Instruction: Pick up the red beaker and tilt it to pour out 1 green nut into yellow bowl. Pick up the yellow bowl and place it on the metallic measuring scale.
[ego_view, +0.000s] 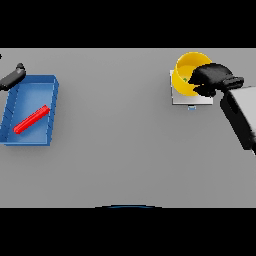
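The yellow bowl (184, 70) stands on the metallic measuring scale (192, 100) at the far right of the table. A small green nut (185, 79) shows inside the bowl. My right hand (212, 77) covers the bowl's right rim, with its fingers curled over the edge. The red beaker (31, 119) lies on its side, slanted, inside a blue tray (26, 142) at the far left. My left hand (12, 76) rests idle just beyond the tray's far left corner, fingers relaxed and holding nothing.
The blue tray takes up the table's left edge. A wide stretch of grey table (115, 130) separates the tray from the scale. My right forearm (240, 115) slants in from the right edge.
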